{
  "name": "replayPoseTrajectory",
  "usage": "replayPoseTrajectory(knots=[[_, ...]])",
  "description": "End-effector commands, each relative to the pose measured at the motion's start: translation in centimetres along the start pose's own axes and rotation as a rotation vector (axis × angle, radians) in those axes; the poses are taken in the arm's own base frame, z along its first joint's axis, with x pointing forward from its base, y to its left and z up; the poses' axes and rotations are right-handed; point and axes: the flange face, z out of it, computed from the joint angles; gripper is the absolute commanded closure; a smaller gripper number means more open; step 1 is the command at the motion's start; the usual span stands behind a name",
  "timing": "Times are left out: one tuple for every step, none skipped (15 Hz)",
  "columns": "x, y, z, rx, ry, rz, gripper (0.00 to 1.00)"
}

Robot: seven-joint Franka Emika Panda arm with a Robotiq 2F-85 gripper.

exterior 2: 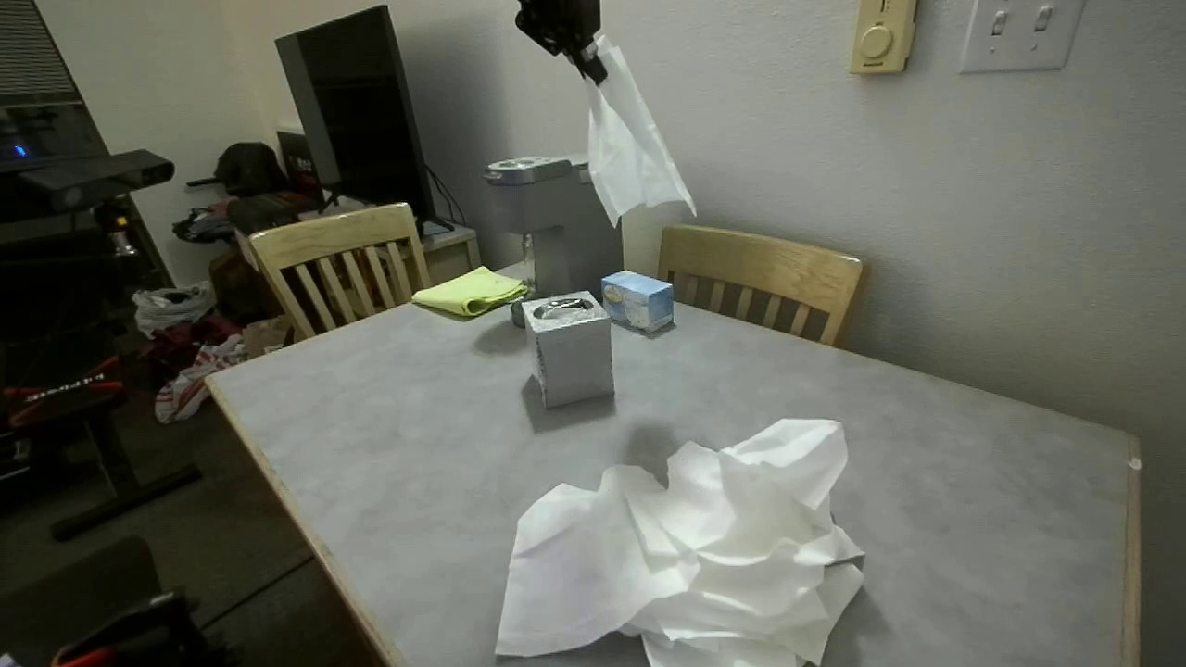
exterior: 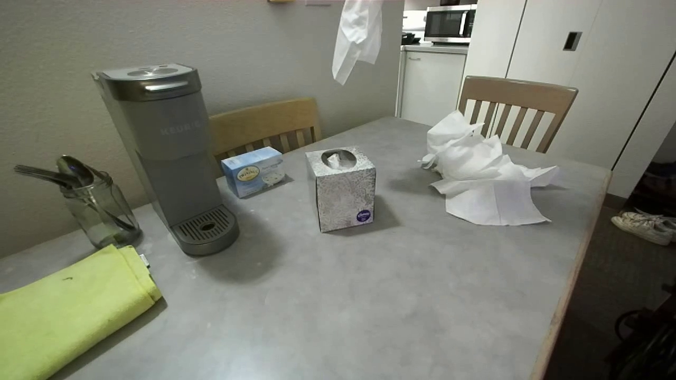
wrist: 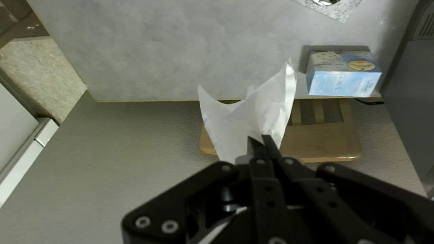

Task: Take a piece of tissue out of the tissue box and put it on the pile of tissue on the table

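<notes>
My gripper [exterior 2: 593,74] is high above the table's far part, its fingers shut on a white tissue [exterior 2: 635,153] that hangs down freely. In the wrist view, the fingertips [wrist: 260,137] pinch the tissue [wrist: 249,118]. The held tissue [exterior: 359,39] also shows in an exterior view where the gripper is out of frame. The patterned tissue box [exterior: 346,203] stands upright on the table, also in an exterior view [exterior 2: 574,361]; a corner of it [wrist: 342,10] shows in the wrist view. A crumpled white tissue pile [exterior: 486,169] lies on the table, also in an exterior view [exterior 2: 704,556].
A grey coffee maker [exterior: 169,148] stands near the wall, beside a glass jar with utensils [exterior: 100,211]. A blue tea box [exterior: 253,171] sits between it and the tissue box. A folded yellow cloth [exterior: 74,311] lies on the table. Chairs [exterior 2: 760,269] stand around.
</notes>
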Motion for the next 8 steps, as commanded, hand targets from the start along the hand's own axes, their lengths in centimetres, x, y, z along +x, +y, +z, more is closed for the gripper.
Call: replayPoseTrajectory(knots=[[-1.2,6.5,0.7,-0.011,0.017,0.004,1.0],[-1.4,8.3,1.1,-0.012,0.019,0.008,1.0],[-1.6,10.2,1.5,-0.006,0.018,0.014,1.0],[-2.0,11.9,2.1,-0.001,0.014,0.022,1.0],[-2.7,13.6,2.9,0.006,0.002,0.028,1.0],[-3.4,14.9,3.6,0.019,-0.011,0.039,1.0],[-4.3,16.3,4.8,0.031,-0.033,0.053,1.0],[-5.2,17.3,5.8,0.046,-0.051,0.066,1.0]])
